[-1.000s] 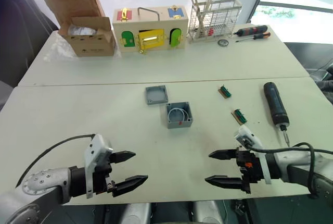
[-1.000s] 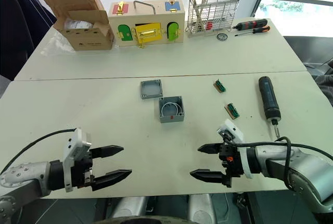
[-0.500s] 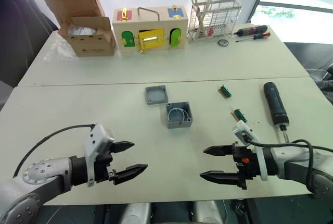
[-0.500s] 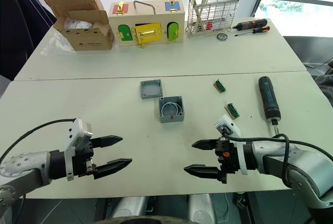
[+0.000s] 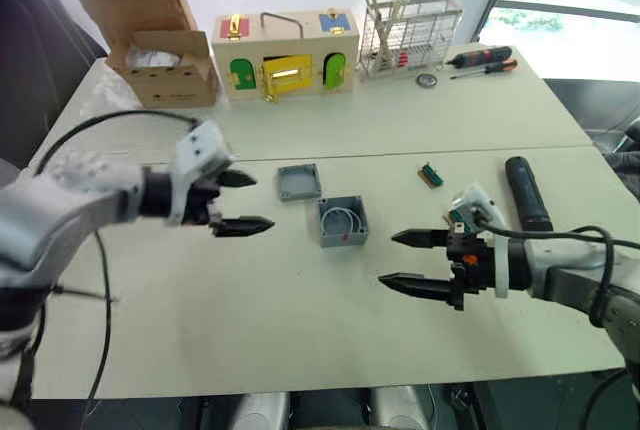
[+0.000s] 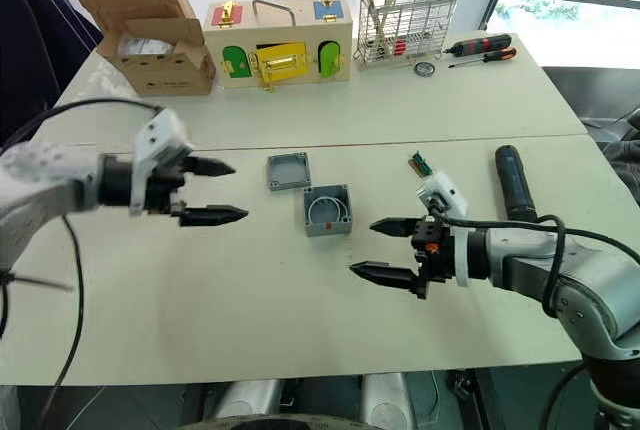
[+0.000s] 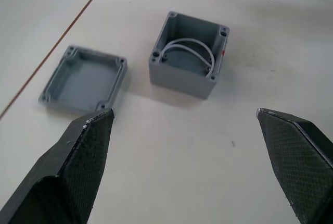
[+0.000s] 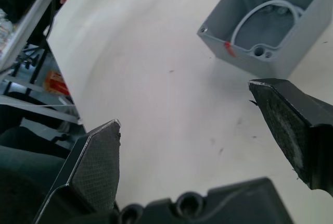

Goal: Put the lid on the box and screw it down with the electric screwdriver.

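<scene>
The right tool (image 5: 402, 259) covers the tip end of the electric screwdriver (image 5: 527, 193), so its metal bit is hidden. One small green part near the box (image 5: 343, 222) is also mostly behind that arm. The items inside the wire rack (image 5: 410, 38) are too small to identify. The cardboard box (image 5: 160, 40) is open, with a white plastic bag visible inside.

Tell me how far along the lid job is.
Nothing is assembled yet: the lid lies on the table beside the open box. Both grippers are open and empty; the left gripper is near the lid, the right gripper near the box. The electric screwdriver lies untouched. Placing and screwing remain.
</scene>
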Robot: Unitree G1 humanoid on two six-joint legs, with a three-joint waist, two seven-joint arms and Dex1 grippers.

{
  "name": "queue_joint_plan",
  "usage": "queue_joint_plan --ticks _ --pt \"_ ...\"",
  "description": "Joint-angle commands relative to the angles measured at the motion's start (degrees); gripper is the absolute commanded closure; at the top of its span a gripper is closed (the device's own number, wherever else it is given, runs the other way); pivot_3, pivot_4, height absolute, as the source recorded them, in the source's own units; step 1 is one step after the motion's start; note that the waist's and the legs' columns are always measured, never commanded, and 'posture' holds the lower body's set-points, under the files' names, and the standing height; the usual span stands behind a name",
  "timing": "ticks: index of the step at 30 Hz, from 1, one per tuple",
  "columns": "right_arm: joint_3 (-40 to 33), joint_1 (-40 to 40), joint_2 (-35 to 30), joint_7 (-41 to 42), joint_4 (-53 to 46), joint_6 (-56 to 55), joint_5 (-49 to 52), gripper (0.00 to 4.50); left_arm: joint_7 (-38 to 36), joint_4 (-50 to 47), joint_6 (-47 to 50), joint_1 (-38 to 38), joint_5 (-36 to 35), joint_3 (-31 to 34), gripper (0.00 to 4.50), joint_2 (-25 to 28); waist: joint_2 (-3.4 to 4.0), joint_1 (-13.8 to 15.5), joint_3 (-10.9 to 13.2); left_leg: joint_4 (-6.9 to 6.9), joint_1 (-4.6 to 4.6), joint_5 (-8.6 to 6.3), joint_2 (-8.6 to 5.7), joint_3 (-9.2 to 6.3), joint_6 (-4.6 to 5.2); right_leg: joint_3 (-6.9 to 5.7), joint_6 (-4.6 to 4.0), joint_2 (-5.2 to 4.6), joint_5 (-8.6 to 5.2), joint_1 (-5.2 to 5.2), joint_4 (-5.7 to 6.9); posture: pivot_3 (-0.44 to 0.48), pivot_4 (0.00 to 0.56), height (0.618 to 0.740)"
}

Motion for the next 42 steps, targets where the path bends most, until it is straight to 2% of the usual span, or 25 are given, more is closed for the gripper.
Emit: queue_joint_plan --ticks 1,9,19,23,27,33,34,39,42 --pt "-0.2 0.7 1.0 -1.6 -1.4 -2.0 -1.9 0.03 -6.5 2.7 -2.7 -6.6 6.5 -9.4 0.0 -5.3 -0.04 0.0 0.0 0.0 -0.01 0.0 0.01 0.04 0.01 0.02 0.0 0.0 0.0 -0.03 0.0 0.0 0.15 0.734" --pt "0.2 7.2 3.6 -6.1 -4.7 -5.6 -7.3 0.03 -12.1 11.2 -7.5 -13.5 16.1 -21.4 0.0 -20.2 -0.11 0.1 0.1 0.09 -0.03 -0.05 0.04 -0.01 0.13 0.01 0.01 0.03 0.0 -0.03 0.14 0.0 0.15 0.734" --pt "-3.5 10.8 6.1 -12.3 -9.4 -4.4 -6.6 0.03 -16.2 26.4 -17.0 -16.3 26.7 -25.7 0.0 -29.7 -0.12 0.4 0.1 0.13 -0.03 -0.04 0.04 -0.08 0.12 0.0 0.01 0.04 0.0 -0.04 0.19 0.0 0.15 0.734" --pt "-4.5 11.5 7.1 -14.8 -11.2 -3.4 -5.5 0.03 -18.4 29.6 -19.3 -16.9 29.2 -25.5 0.0 -31.2 -0.12 0.2 0.1 0.16 -0.04 -0.04 0.04 -0.07 0.13 0.01 0.01 0.03 0.0 -0.02 0.18 0.0 0.15 0.734" --pt "-4.7 11.5 8.2 -17.1 -12.0 -3.0 -5.2 0.0 -20.0 31.7 -21.5 -17.1 31.4 -25.6 1.09 -32.3 -0.11 0.1 0.1 0.14 -0.04 -0.04 0.04 -0.09 0.13 -0.02 0.01 0.06 0.0 -0.05 0.21 0.0 0.15 0.734" --pt "-4.6 10.7 9.2 -19.6 -12.6 -2.7 -4.6 0.0 -21.4 34.3 -23.7 -17.3 34.9 -24.9 4.26 -33.6 -0.11 0.2 0.1 0.15 -0.04 -0.04 0.04 -0.09 0.13 -0.01 0.02 0.05 0.0 -0.04 0.21 0.0 0.15 0.734" --pt "-4.5 10.7 9.3 -19.9 -12.6 -2.7 -4.5 0.0 -21.6 34.7 -23.9 -17.3 35.5 -24.9 4.39 -33.7 -0.12 0.2 0.1 0.15 -0.04 -0.04 0.04 -0.09 0.13 -0.01 0.02 0.05 0.0 -0.04 0.21 0.0 0.15 0.734" --pt "-4.5 10.6 9.3 -20.8 -12.6 -3.0 -4.3 0.0 -21.2 37.3 -26.8 -17.6 37.5 -23.9 4.39 -34.8 -0.11 0.3 0.0 0.15 -0.04 -0.04 0.04 -0.09 0.13 -0.01 0.02 0.05 0.0 -0.04 0.24 0.0 0.15 0.734" --pt "-4.9 11.4 9.2 -21.1 -12.8 -3.3 -4.2 0.0 -23.5 40.3 -38.1 -18.7 36.2 -21.3 4.39 -35.7 -0.12 0.3 0.0 0.2 -0.04 -0.04 0.04 -0.1 0.13 -0.02 0.02 0.04 0.0 -0.02 0.27 0.0 0.15 0.734"
